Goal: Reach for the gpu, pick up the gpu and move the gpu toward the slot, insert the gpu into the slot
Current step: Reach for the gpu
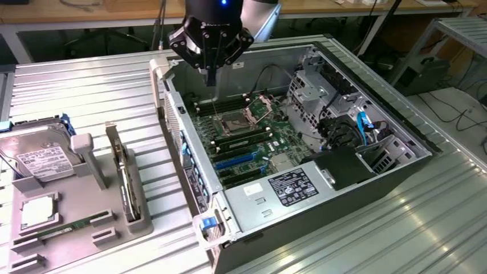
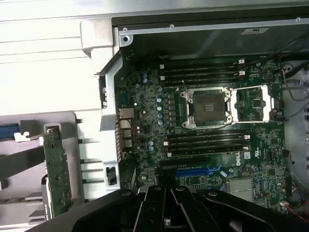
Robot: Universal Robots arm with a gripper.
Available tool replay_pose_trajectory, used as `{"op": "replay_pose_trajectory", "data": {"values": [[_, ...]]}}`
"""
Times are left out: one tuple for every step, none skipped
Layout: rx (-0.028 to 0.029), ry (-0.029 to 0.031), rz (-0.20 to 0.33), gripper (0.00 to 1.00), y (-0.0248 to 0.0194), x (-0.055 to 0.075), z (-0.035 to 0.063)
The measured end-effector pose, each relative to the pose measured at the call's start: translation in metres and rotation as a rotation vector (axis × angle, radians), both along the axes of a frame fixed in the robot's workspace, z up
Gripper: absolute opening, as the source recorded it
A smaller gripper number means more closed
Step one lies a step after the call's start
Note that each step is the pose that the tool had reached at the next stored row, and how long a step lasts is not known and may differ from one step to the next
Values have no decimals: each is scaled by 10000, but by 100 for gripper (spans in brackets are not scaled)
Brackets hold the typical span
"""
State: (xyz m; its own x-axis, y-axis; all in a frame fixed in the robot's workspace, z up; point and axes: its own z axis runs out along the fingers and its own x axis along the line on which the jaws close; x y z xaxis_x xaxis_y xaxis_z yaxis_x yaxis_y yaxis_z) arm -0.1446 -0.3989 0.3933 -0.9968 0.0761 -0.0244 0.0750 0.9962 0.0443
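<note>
Above the far part of the open computer case (image 1: 396, 117), the gripper (image 1: 211, 80) is hovering with its fingers pressed together on nothing, pointing straight down at the motherboard (image 1: 255, 134) close to the black memory strips. The case is lying on its side with the panel off, so the board is facing upward and the slot (image 1: 236, 162), a blue strip toward the near end of the board, is lying open to an approach from above.

The gpu (image 1: 124, 171) is standing on its long edge in a groove of the grey holder (image 1: 84, 194) on the table, at the exterior view's left of the case. That groove seems to be keeping the card upright so that its top edge is offered to a pinch from overhead. The hard drive (image 1: 42, 160) and a small memory stick (image 1: 68, 226) are sharing the same holder, further to the exterior view's left of the card.

From the gripper, the gpu is lying well apart, toward the exterior view's left and nearer to that camera, with the case wall standing between them. In the wrist view the card (image 2: 57, 174) is showing outside the case, so the reach is looking not yet made
</note>
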Motion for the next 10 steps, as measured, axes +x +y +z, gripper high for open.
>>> {"op": "replay_pose_trajectory", "data": {"values": [[0,0,0,11,0,-19,0],[1,-1,0,11,0,-34,0],[1,-1,-1,11,0,-51,0],[0,-1,-1,11,0,-68,0],[2,-1,-2,11,0,-85,-1],[0,0,-1,11,0,-101,0],[1,0,-1,11,0,-125,0],[1,-1,-1,11,0,-138,0],[1,-1,0,11,0,-152,-1],[1,-1,0,11,0,-168,-1]]}}
